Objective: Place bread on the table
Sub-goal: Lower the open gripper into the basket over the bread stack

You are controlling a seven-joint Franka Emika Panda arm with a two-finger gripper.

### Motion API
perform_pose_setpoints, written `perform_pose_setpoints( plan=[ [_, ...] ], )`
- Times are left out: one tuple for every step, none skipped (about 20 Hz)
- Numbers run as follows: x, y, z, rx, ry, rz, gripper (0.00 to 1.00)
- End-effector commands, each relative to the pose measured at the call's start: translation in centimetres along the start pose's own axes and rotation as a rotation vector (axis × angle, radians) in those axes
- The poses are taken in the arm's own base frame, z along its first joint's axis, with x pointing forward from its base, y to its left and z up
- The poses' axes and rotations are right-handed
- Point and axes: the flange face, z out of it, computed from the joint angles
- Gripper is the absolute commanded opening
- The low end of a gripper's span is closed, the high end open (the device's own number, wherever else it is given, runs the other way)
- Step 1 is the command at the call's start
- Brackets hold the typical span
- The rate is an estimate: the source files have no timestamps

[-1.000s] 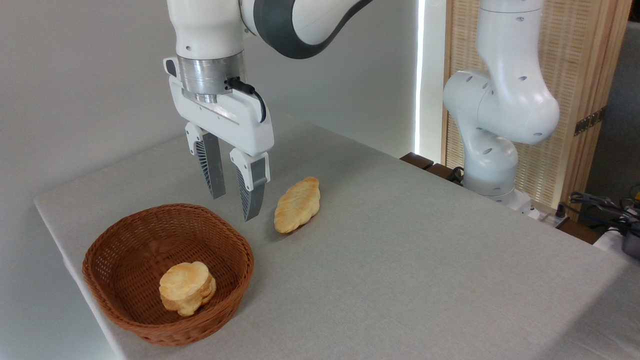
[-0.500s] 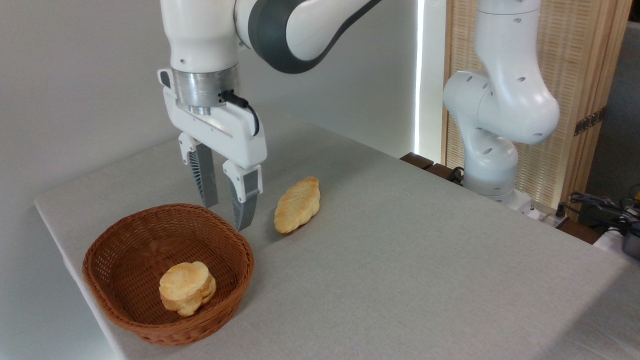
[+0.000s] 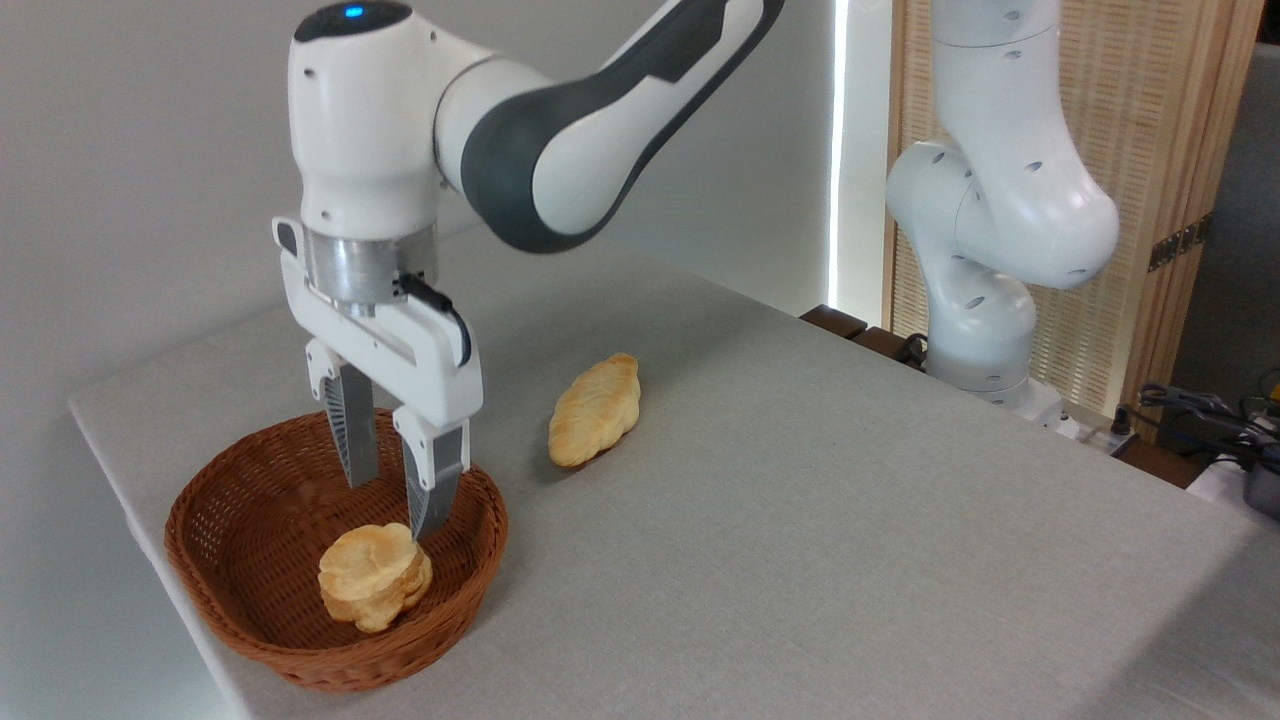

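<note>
Just below and slightly left of the parted, empty jaws [image 3: 388,510], the bread [image 3: 374,577] sits in the basket [image 3: 240,600], lower left.

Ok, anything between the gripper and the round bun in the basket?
Nothing. In the camera view the open gripper hangs inside the basket just above and behind the bread, with only open air between them.

My hand [image 3: 388,507] is white with grey ribbed fingers. Under it the bread [image 3: 373,577] is golden-yellow, in a brown woven basket [image 3: 250,640]. The bench [image 3: 800,520] is plain light grey.
</note>
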Motion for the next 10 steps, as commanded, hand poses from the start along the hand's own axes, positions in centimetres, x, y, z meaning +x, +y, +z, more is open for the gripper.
perform_pose_setpoints(
  plan=[
    [0.9,-1.1,0.9,0.003,0.018,-0.028,1.00],
    [1.2,-1.4,1.4,0.011,0.028,-0.031,1.00],
    [1.4,-1.6,1.8,0.019,0.038,-0.031,1.00],
    [1.6,-1.7,2.0,0.025,0.048,-0.032,1.00],
    [1.6,-1.8,2.2,0.030,0.055,-0.032,1.00],
    [1.7,-1.9,2.5,0.031,0.054,-0.032,1.00],
    [1.7,-1.9,2.5,0.033,0.053,-0.028,1.00],
    [1.7,-1.9,2.5,0.034,0.052,-0.026,1.00],
    [1.6,-1.9,2.7,0.035,0.048,-0.023,1.00],
    [1.6,-1.9,3.1,0.033,0.042,-0.019,1.00]
  ],
)
